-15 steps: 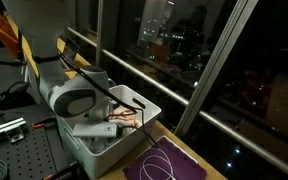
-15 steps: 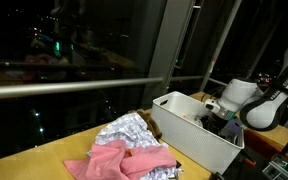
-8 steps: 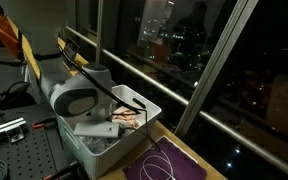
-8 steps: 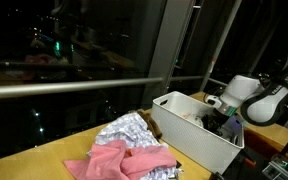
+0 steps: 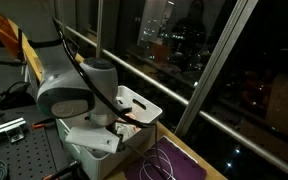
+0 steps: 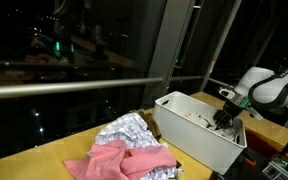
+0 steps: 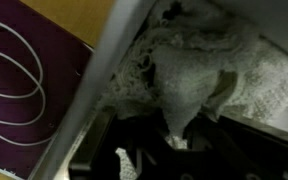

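Wrist view: end effector (image 7: 172, 152) pinched tight on white cloth (image 7: 219, 70), inside white bin (image 7: 109, 75)

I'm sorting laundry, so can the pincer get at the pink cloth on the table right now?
Probably not directly: the pincer sits down inside the white bin, whose wall stands between it and the pink cloth. It would need lifting out first.

Seen on a light wooden table top (image 6: 42, 158) by the dark window: a white bin (image 6: 194, 135) standing at one end, a crumpled pink cloth (image 6: 124, 160) touching a silvery patterned cloth (image 6: 124, 130), and a purple board (image 5: 174, 165) with white looping lines flat beside the bin.
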Robot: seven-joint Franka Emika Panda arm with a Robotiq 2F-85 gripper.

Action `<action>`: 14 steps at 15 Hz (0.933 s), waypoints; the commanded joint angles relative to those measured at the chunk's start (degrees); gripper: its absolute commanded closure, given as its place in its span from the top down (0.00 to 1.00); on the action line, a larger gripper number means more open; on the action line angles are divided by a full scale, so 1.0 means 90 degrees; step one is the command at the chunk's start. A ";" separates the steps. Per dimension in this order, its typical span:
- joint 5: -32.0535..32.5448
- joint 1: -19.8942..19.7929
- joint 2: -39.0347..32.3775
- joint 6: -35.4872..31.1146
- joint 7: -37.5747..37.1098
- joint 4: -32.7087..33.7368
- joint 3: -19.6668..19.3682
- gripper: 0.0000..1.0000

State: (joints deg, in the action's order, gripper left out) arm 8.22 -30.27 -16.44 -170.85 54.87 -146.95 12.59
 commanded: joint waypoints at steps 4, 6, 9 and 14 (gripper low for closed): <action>-0.2288 -0.0015 0.1517 0.1472 0.1545 0.0064 0.0101 0.01; -0.2449 0.0627 0.2017 0.1952 0.1535 0.0174 -0.0379 0.01; -0.2056 0.1588 0.2744 0.2700 0.1092 0.0509 -0.0942 0.01; -0.1703 0.2827 0.3493 0.3629 0.0354 0.1420 -0.1149 0.01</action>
State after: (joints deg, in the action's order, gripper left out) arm -9.68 -10.54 11.35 -142.88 61.99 -138.33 3.57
